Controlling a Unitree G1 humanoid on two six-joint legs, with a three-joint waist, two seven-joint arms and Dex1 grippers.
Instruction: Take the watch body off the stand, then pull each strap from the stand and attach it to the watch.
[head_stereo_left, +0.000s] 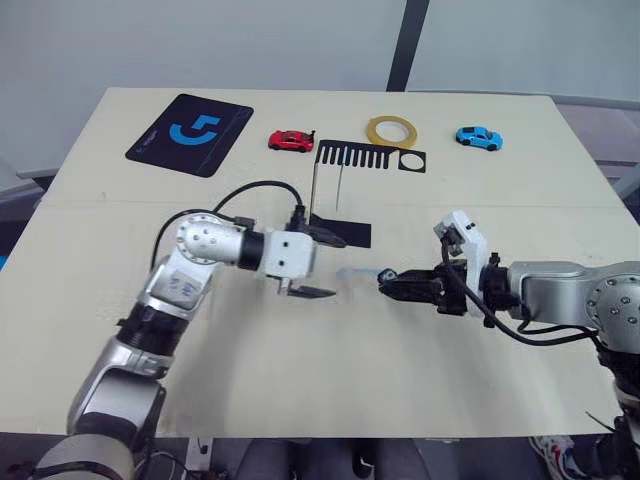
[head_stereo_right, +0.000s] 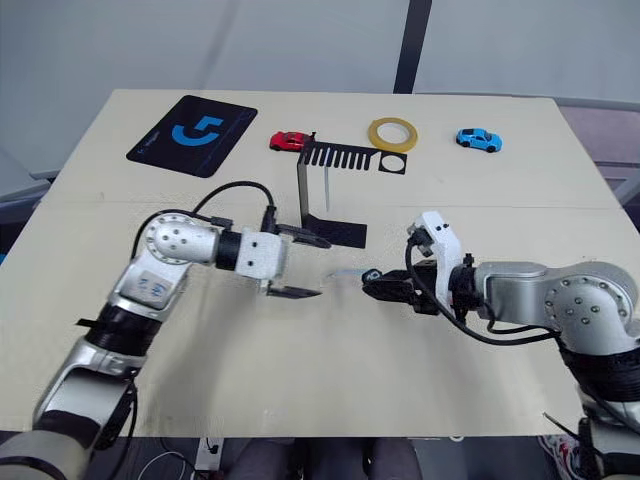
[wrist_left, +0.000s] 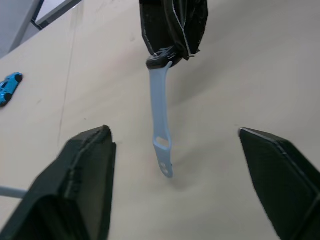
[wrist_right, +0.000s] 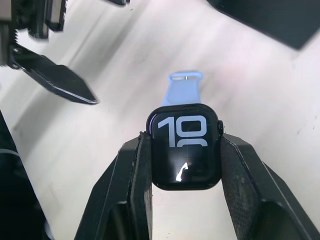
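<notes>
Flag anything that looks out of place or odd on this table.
Nothing looks damaged or spilled. The right claw holds the watch body with one strap hanging from it. The left claw is open beside it. The stand is upright.

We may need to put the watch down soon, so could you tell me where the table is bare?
The near table in front of both grippers is free. The far edge is crowded: mat, red car, stand, tape, blue car.
</notes>
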